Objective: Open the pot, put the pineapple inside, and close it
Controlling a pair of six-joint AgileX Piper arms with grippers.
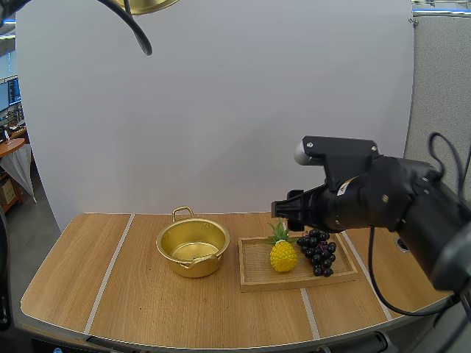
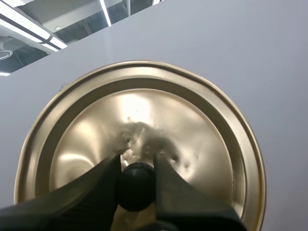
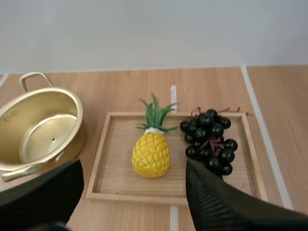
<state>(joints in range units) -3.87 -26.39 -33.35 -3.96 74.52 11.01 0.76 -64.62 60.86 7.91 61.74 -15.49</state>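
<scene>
Pineapple (image 3: 150,154) stands upright ahead of and below the right gripper (image 3: 134,166), centred in the gap between its jaws, which are spread wide with nothing in them. Fruit rests on the tray (image 3: 103,159). Grapes (image 3: 210,139) lie just beside it, under the jaw on that side, with a narrow gap to the fruit. Pot (image 3: 43,125) sits beyond the other jaw, off the tray, open and empty. Left gripper (image 2: 136,161) is clamped on the knob (image 2: 136,187) of the lid (image 2: 192,130), held high and well clear of the table (image 1: 147,309). Judgement: the opening looks done and the pick is the step in hand. Descend straight so the jaws straddle the yellow body, not the leaf crown. The body is rounded and looks slick, so close across its widest part, low enough that it cannot squirt out. Watch the grape-side finger: there is little room, and it may snag or shove the bunch. Bias toward the pot side if needed. Lift clear of the tray lip before crossing to the pot. Keep the lid parked high until the fruit is in.
</scene>
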